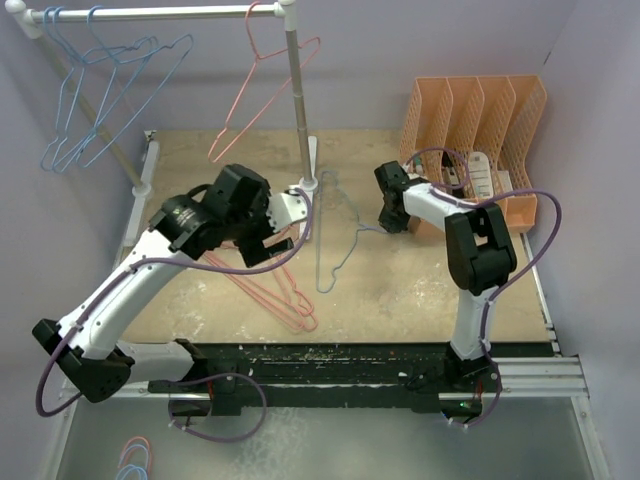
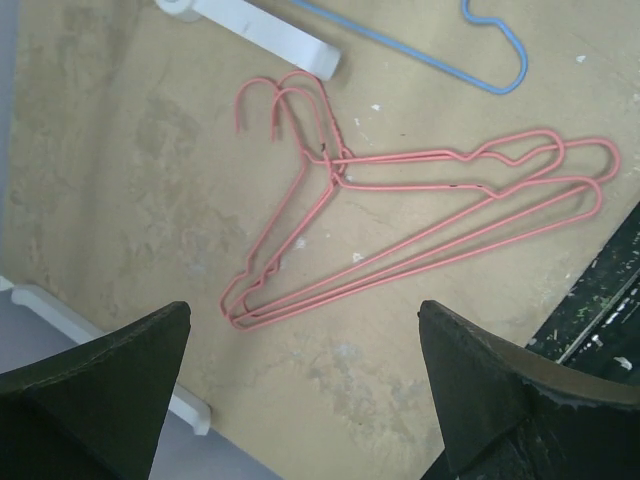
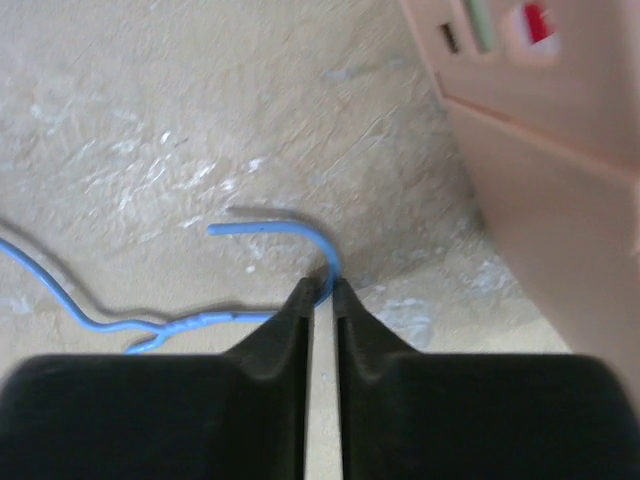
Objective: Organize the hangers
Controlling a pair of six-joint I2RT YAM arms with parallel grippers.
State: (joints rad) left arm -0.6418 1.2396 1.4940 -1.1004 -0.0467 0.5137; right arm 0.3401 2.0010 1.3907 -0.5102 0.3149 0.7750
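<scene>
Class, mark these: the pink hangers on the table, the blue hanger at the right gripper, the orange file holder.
pink hangers (image 2: pixel 333 165): left wrist view, twisted necks.
blue hanger (image 3: pixel 285 227): right wrist view, hook curve.
orange file holder (image 1: pixel 500 115): top external view, slotted divider.

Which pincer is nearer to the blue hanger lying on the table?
Right. The right pincer grips the blue hanger by its hook; the left pincer hangs open above the pink hangers.

The scene is enclosed by pale lilac walls (image 1: pixel 420 50). A scuffed tan counter (image 1: pixel 420 290) is evenly lit. A white pole rack (image 1: pixel 298 110) is set at far left, an orange file holder (image 1: pixel 480 110) at far right.
</scene>
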